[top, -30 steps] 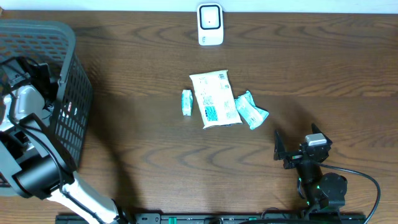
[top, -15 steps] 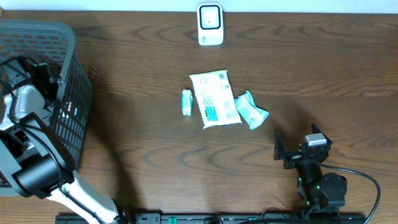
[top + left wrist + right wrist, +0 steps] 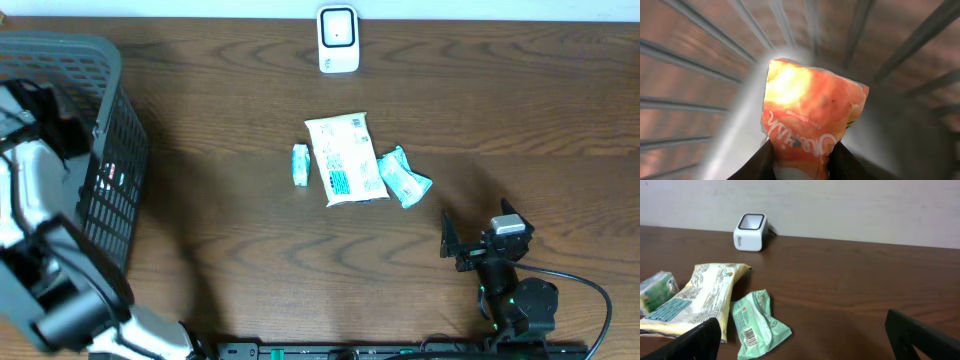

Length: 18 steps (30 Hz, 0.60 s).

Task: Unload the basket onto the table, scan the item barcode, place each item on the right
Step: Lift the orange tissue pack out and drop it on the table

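Dark wood table (image 3: 240,250) fills the overhead view, with a grey basket (image 3: 118,140) at its left edge. The left arm (image 3: 28,190) reaches down into the basket, where its tip is blurred and partly cut off, so its jaws cannot be read from above. A white scanner (image 3: 338,40) stands at the far edge. Mid-table lie a cream packet (image 3: 345,158), a small teal packet (image 3: 300,164) just beside it and a green packet (image 3: 404,177) touching its other side. The right gripper (image 3: 480,238) sits near them, jaws wide and holding nothing.

From the left wrist, the left gripper (image 3: 800,160) has its jaws narrowed on an orange packet (image 3: 810,115), inside the basket (image 3: 700,65). Only the dark fingers (image 3: 757,162) show, and the packet's print is blurred.

From the right wrist, the right gripper (image 3: 802,322) shows both fingers (image 3: 690,340) spread wide, touching nothing. The teal packet (image 3: 657,290) is cut off at the left edge; no barcode on the orange packet is visible.
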Each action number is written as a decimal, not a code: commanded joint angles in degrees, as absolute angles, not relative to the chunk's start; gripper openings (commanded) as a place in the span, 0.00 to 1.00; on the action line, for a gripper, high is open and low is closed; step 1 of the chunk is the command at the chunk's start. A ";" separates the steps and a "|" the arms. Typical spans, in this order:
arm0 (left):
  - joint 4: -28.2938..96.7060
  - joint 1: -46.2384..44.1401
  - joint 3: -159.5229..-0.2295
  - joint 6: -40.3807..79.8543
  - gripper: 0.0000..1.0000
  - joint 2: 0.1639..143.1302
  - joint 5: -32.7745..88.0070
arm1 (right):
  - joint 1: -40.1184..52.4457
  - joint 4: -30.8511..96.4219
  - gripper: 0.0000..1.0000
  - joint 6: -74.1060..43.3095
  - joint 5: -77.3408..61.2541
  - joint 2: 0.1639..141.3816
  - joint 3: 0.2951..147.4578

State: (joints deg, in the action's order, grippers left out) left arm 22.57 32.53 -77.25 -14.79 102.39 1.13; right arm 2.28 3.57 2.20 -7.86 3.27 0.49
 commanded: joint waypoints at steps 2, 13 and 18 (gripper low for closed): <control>22.59 32.77 -77.36 -11.60 0.31 92.36 0.82 | 2.61 3.64 0.99 2.87 -7.62 3.01 0.32; 25.04 30.11 -77.36 1.56 0.30 72.60 1.06 | 2.61 3.64 0.99 2.87 -7.62 3.01 0.32; 27.59 23.49 -77.36 7.51 0.30 67.85 1.06 | 2.61 3.64 0.99 2.87 -7.62 3.01 0.32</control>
